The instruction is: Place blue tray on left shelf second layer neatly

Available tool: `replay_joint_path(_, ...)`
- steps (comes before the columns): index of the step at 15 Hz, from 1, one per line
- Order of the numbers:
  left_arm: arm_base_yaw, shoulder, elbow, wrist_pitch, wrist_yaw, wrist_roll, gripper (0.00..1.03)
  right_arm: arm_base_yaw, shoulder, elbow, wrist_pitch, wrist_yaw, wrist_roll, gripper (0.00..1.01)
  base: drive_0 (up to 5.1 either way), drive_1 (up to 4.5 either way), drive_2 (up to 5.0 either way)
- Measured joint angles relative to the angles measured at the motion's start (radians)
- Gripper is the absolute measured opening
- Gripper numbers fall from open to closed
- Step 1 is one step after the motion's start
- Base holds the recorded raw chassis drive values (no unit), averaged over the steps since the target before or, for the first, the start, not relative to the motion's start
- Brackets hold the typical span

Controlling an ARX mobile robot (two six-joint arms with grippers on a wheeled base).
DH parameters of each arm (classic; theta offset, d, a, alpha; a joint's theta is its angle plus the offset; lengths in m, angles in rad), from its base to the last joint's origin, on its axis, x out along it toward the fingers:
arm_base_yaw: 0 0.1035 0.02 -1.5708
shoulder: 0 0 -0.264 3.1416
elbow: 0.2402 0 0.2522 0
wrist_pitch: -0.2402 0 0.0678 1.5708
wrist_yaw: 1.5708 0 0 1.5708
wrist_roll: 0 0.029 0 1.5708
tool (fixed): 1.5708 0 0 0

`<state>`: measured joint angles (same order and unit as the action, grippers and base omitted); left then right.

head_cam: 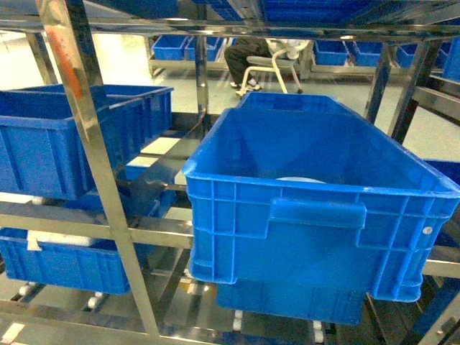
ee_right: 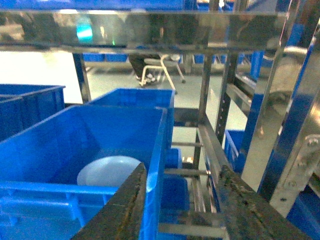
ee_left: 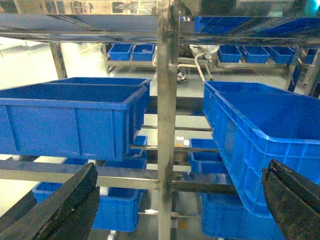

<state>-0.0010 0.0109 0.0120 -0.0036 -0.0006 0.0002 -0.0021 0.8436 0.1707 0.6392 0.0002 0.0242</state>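
Observation:
A pale round thing lies on the floor of the blue tray, a big deep blue crate (ee_right: pixel 60 135). In the head view only a sliver of the pale thing shows over the crate's front wall (head_cam: pixel 316 215). My right gripper (ee_right: pixel 182 200) is open in front of the crate near its right wall, both fingers outside. The left shelf (head_cam: pixel 93 165) is a shiny steel rack with a blue crate (head_cam: pixel 57 144) on it. My left gripper (ee_left: pixel 180 197) hangs wide open and empty before the rack's upright post (ee_left: pixel 167 125). Neither gripper shows in the head view.
More blue crates (head_cam: pixel 65 262) sit on the lower tier and under the big crate (head_cam: pixel 287 302). Steel rails and posts (ee_right: pixel 295 125) close in on the right. A seated person on a chair (head_cam: pixel 262 61) and further crates (head_cam: pixel 169 47) are across the floor behind.

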Motion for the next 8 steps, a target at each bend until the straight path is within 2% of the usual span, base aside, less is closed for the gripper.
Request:
replay_joint_path(3,0.000,0.000,0.000,0.000,0.000,0.000,0.98,0.002,-0.128,-0.068,-0.050,0.000,-0.016,0.08,0.0,0.00,0.0)
replay_joint_path(4,0.000,0.000,0.000,0.000,0.000,0.000,0.98,0.002,-0.174,-0.085,-0.071,0.001,-0.020,0.02,0.0,0.00,0.0)
replay_joint_path(8,0.000,0.000,0.000,0.000,0.000,0.000,0.98,0.002,-0.330,-0.128,-0.179,0.001,-0.021,0.02,0.0,0.00,0.0)
